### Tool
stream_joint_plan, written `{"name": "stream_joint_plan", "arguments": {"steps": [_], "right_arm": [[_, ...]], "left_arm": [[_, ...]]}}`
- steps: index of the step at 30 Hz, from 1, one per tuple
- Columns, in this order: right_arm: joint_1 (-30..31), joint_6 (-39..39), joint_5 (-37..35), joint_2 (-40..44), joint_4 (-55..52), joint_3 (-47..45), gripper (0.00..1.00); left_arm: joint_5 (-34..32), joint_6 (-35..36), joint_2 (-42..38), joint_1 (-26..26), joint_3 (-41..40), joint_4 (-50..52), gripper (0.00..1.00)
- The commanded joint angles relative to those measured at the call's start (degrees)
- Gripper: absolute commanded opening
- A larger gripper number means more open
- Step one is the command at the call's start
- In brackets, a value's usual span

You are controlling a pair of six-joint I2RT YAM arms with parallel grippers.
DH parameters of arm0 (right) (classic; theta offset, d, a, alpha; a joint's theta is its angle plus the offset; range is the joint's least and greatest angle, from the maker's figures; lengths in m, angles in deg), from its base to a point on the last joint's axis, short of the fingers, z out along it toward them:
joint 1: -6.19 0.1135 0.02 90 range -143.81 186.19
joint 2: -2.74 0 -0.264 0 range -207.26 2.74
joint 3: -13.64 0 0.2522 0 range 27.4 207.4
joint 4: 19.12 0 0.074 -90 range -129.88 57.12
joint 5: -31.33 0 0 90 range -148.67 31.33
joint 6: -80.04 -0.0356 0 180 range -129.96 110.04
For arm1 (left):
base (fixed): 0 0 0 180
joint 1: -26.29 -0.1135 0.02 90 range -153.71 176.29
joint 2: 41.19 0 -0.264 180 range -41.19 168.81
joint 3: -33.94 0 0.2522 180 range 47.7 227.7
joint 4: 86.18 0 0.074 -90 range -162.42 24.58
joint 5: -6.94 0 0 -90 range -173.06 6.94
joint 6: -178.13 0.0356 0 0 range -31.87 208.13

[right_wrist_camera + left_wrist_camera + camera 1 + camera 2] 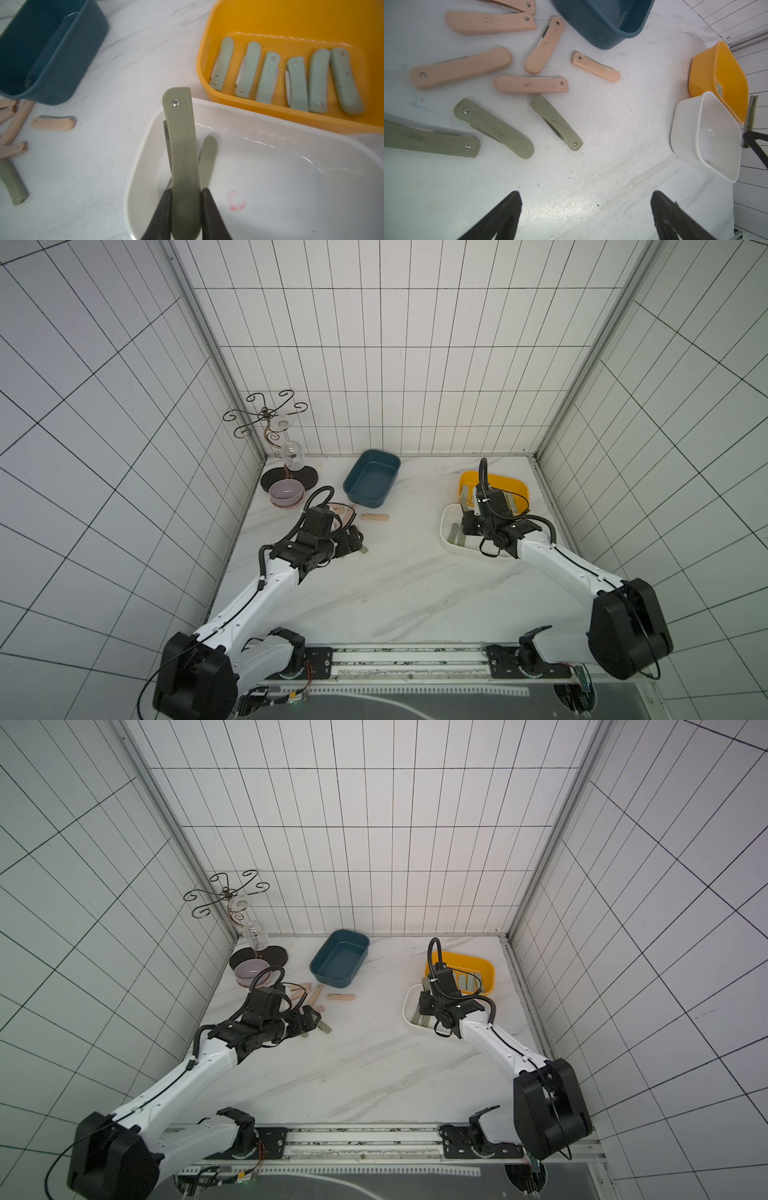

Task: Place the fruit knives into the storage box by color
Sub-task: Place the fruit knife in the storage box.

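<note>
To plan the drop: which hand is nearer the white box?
Right. The right hand holds a knife above the white box; the left hand is across the table.

The peach-pink knives (460, 68) have matt plastic handles, a bit scuffed with dark specks, and each has a shiny metal rivet. Same deal for the olive knives (494, 125) and the mint knives (268, 76); thin bare-metal blade edges peek out of some.

The yellow box (207, 52), white box (143, 149) and blue box (602, 31) look like smooth plastic. The white one is the glossiest, with a red smudge inside. The surface (591, 176) is marble-look white, scratched and speckled.

The right claw (186, 192) has matt black fingers (161, 209). There's also a clear wine glass (293, 454) on a dark wire rack (266, 414).
</note>
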Motion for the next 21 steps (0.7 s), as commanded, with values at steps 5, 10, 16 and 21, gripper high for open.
{"name": "stream_joint_plan", "arguments": {"steps": [5, 10, 16, 21], "right_arm": [[-5.4, -8.2, 4.2, 1.3, 3.2, -9.0, 0.12], [-6.2, -9.0, 5.8, -1.7, 5.3, -9.9, 0.12], [-6.6, -8.7, 6.2, -5.3, 6.9, -9.3, 0.13], [-6.9, -8.2, 6.1, -8.0, 8.1, -8.8, 0.13]], "left_arm": [[0.2, -1.5, 0.1, 0.8, 2.1, -2.2, 0.97], [0.3, -1.6, 0.2, 0.8, 2.0, -2.5, 0.97], [0.3, -1.9, 0.3, 0.8, 1.9, -2.8, 0.97], [0.2, -1.9, 0.2, 0.8, 1.9, -2.9, 0.97]]}}
